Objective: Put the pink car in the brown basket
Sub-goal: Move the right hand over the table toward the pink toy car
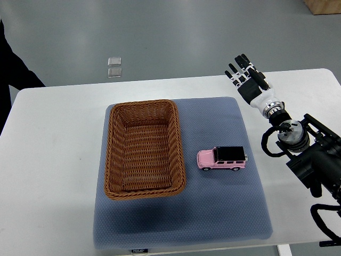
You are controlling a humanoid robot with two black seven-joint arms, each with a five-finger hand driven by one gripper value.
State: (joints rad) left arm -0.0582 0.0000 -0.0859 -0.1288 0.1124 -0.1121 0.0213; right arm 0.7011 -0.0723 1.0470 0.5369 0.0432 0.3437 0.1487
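Observation:
A pink toy car (pixel 222 158) with a black roof lies on its wheels on the blue-grey mat (pixel 224 208), just right of the brown wicker basket (pixel 114 160). Nothing is in the basket. My right hand (pixel 245 73) is raised near the table's far edge, well above and right of the car, fingers spread and holding nothing. Its black arm comes in from the lower right. The left arm is out of view.
The mat lies on a white table (pixel 53 160). A dark sleeve of a person (pixel 13 69) shows at the far left edge. Two small clear squares (pixel 114 66) lie on the floor beyond the table. A cardboard box corner (pixel 325 5) sits top right.

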